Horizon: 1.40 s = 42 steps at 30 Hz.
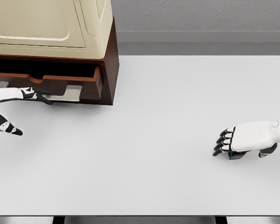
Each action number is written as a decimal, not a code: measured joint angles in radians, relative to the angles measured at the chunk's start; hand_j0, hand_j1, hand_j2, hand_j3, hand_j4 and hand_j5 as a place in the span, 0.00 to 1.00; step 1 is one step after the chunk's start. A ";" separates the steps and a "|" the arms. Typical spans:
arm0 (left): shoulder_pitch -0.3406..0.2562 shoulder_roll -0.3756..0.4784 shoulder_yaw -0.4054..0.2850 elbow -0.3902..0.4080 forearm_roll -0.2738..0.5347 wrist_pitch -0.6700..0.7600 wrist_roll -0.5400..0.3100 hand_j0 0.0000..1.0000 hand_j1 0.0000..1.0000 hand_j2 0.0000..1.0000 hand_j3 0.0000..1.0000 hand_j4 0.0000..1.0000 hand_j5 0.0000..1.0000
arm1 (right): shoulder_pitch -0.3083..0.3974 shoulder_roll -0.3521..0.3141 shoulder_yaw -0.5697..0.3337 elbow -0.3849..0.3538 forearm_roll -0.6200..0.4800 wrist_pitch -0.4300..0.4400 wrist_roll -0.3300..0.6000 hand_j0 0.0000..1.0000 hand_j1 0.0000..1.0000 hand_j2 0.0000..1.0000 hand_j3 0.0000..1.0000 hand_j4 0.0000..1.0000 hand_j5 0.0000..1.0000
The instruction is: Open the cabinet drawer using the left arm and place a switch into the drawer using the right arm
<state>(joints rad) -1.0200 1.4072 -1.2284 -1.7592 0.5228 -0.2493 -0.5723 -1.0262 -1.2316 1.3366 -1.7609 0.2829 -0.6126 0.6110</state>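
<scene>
A brown wooden cabinet (109, 56) with a cream top stands at the table's far left. Its drawer (95, 81) is pulled out a little, and a silver handle (67, 93) shows on its front. My left hand (31, 114) comes in from the left edge, its fingers (37, 95) stretched out and touching the handle's middle, thumb held apart below. On the right side of the table my right hand (240, 145) lies palm down, fingers curled over a small dark switch (234, 154) with a blue spot. The palm hides most of the switch.
The white table (144, 140) stretches wide between the two hands. Its front edge runs along the bottom of the view. A grey wall lies behind the table.
</scene>
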 measured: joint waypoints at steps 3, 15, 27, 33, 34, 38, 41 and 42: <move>0.000 0.013 -0.006 -0.005 0.008 -0.018 -0.002 0.89 0.89 0.89 0.89 0.89 0.89 | 0.000 0.000 0.000 0.000 0.000 0.000 0.000 1.00 1.00 1.00 1.00 1.00 1.00; 0.000 0.057 -0.026 -0.008 0.023 -0.083 -0.032 0.89 0.89 0.89 0.89 0.89 0.89 | 0.000 -0.002 -0.001 0.000 0.000 0.000 0.000 0.97 0.97 0.97 0.97 0.97 0.97; 0.000 0.068 -0.030 -0.005 0.024 -0.105 -0.038 0.89 0.89 0.89 0.89 0.89 0.89 | 0.000 -0.004 -0.001 0.000 0.000 0.000 0.000 0.95 0.95 0.95 0.95 0.95 0.95; -0.002 0.070 -0.028 -0.003 0.024 -0.104 -0.039 0.89 0.89 0.89 0.89 0.89 0.89 | 0.001 -0.005 -0.001 0.000 0.000 0.000 0.000 0.96 0.96 0.96 0.96 0.96 0.96; -0.002 0.071 -0.027 -0.003 0.023 -0.103 -0.039 0.89 0.89 0.89 0.89 0.89 0.89 | 0.000 -0.005 -0.001 0.000 0.000 0.000 0.000 0.96 0.96 0.96 0.96 0.96 0.96; -0.002 0.074 -0.023 -0.002 0.022 -0.102 -0.039 0.90 0.90 0.90 0.90 0.90 0.90 | 0.000 -0.006 -0.001 0.000 0.000 0.000 0.000 0.95 0.95 0.95 0.95 0.95 0.95; -0.003 0.075 -0.023 -0.002 0.020 -0.104 -0.041 0.90 0.90 0.90 0.90 0.90 0.90 | 0.002 -0.006 -0.001 0.000 0.000 0.000 0.000 0.95 0.95 0.95 0.95 0.95 0.95; -0.003 0.075 -0.023 -0.002 0.020 -0.105 -0.042 0.90 0.90 0.90 0.90 0.90 0.90 | 0.002 -0.006 -0.001 0.000 0.000 0.000 0.000 0.93 0.93 0.93 0.93 0.93 0.93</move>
<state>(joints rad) -1.0231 1.4823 -1.2513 -1.7615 0.5424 -0.3539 -0.6140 -1.0247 -1.2376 1.3352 -1.7609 0.2829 -0.6126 0.6110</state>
